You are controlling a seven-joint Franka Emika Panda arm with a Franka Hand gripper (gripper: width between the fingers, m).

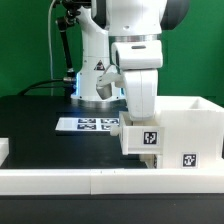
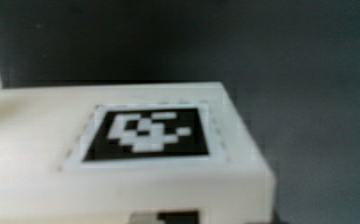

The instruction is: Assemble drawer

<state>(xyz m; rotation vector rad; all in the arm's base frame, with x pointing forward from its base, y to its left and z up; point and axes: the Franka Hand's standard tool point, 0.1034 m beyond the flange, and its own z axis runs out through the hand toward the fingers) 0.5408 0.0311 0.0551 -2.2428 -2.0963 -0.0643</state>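
A small white open-top tray (image 1: 140, 137) with a square tag sits directly under my gripper (image 1: 137, 118). It looks a little raised off the black table. It touches the left side of the tall white housing (image 1: 190, 125), which also bears a tag. My fingers are hidden behind the hand and the tray, and the hand sits right over the tray's open top, the fingers down inside it and nearly shut. In the wrist view the tray's tagged face (image 2: 150, 135) fills the lower left of the frame, very close and blurred. The second tray is partly in view, beneath the first.
The marker board (image 1: 88, 125) lies flat on the table to the exterior view's left of the tray. A long low white rail (image 1: 70, 180) edges the table in front. The robot's base (image 1: 95, 85) stands behind.
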